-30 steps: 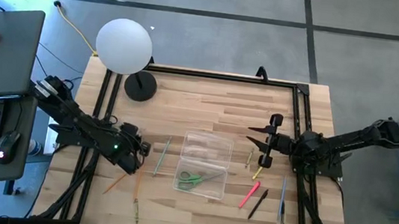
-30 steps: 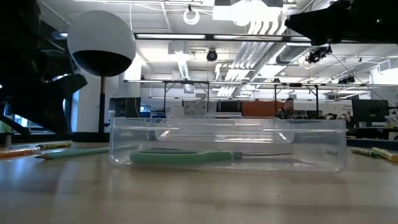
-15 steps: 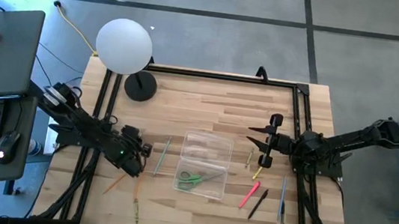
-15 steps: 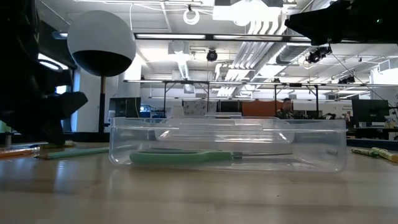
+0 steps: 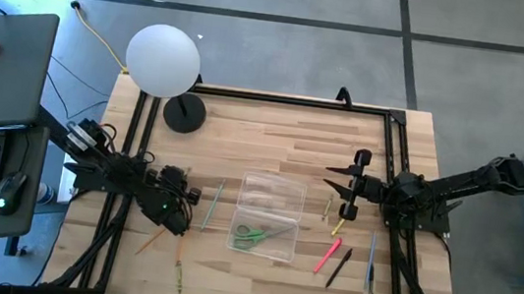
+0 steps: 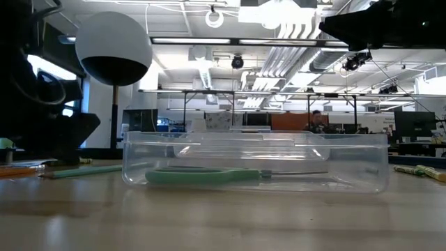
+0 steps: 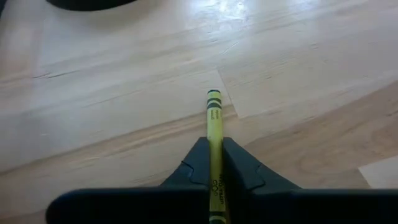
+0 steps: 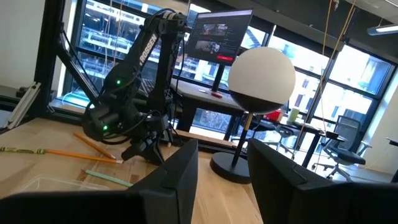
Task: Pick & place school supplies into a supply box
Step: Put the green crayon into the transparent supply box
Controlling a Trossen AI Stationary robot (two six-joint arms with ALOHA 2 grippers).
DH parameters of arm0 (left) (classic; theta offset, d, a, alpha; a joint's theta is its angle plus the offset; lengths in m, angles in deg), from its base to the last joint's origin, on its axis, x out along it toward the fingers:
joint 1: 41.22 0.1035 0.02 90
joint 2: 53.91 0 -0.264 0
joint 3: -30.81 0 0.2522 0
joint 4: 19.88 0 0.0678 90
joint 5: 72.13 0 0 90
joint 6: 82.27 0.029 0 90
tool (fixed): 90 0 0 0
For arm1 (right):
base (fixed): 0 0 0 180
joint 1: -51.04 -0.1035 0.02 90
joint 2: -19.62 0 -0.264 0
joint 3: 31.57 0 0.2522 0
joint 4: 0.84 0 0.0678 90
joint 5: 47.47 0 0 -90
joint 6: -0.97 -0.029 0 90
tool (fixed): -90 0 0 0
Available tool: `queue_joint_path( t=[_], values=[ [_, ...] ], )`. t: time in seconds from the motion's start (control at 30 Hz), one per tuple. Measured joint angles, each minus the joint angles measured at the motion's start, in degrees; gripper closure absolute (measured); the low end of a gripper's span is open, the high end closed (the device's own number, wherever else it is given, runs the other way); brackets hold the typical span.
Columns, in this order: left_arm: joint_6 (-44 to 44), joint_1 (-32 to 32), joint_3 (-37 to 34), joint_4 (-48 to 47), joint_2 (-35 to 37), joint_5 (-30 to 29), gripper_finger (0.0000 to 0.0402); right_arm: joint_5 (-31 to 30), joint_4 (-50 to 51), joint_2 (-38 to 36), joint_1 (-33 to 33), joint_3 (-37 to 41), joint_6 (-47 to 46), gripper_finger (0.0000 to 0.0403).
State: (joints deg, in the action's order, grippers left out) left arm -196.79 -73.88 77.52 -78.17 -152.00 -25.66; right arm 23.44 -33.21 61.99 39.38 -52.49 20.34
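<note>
Left gripper's got a crayon

The left gripper (image 7: 214, 177) sits low on the wooden table (image 5: 283, 140), fingers pinched narrow around a thin yellow-green crayon (image 7: 214, 124). The clear plastic rectangular supply box (image 5: 267, 217) lies just beside it at mid-table, green-handled scissors (image 5: 254, 234) inside. The right gripper (image 5: 351, 185) hovers open on the box's other side.

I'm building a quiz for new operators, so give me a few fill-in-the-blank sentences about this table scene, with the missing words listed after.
1. The left pincer is closed on a thin ___ crayon.
2. The clear plastic rectangular box holds green-handled ___.
3. The white globe lamp stands on a round ___ base.
4. The right pincer, open, holds ___.

Missing words: yellow; scissors; black; nothing
</note>
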Motion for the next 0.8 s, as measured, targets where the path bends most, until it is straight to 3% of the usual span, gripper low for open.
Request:
queue_joint_path(
  t=[0.2, 0.3, 0.43, 0.53, 0.63, 0.73, 0.8],
  values=[
    [0.4, 0.0, 1.7, -1.5, 1.1, -0.8, 0.0379, 0.0, 0.0, 0.0, 0.0, 0.0, -0.1, 0.0284],
    [6.0, 0.1, 5.5, -2.2, 4.2, -2.5, 0.0381, 0.0, 0.0, 0.0, 0.0, 0.0, -1.4, 0.0284],
    [25.1, 0.1, 12.1, -1.2, 9.6, -2.7, 0.0384, 0.0, 0.0, 0.0, 0.0, 0.0, -2.6, 0.0284],
    [42.3, 0.1, 17.7, 3.7, 12.6, 1.2, 0.0384, 0.0, 0.0, 0.0, 0.0, 0.0, -2.6, 0.0284],
    [60.5, 0.0, 21.8, 14.0, 13.0, 8.2, 0.0386, 0.1, 0.0, 0.0, 0.0, 0.0, -2.6, 0.0284],
    [78.7, 0.0, 23.9, 30.9, 12.3, 15.7, 0.0386, 0.1, 0.0, 0.0, 0.0, 0.0, -2.7, 0.0284],
    [87.7, 0.2, 23.9, 39.6, 10.9, 17.7, 0.0381, 0.1, 0.0, 0.0, 0.0, 0.0, -2.8, 0.0284]
  ],
)
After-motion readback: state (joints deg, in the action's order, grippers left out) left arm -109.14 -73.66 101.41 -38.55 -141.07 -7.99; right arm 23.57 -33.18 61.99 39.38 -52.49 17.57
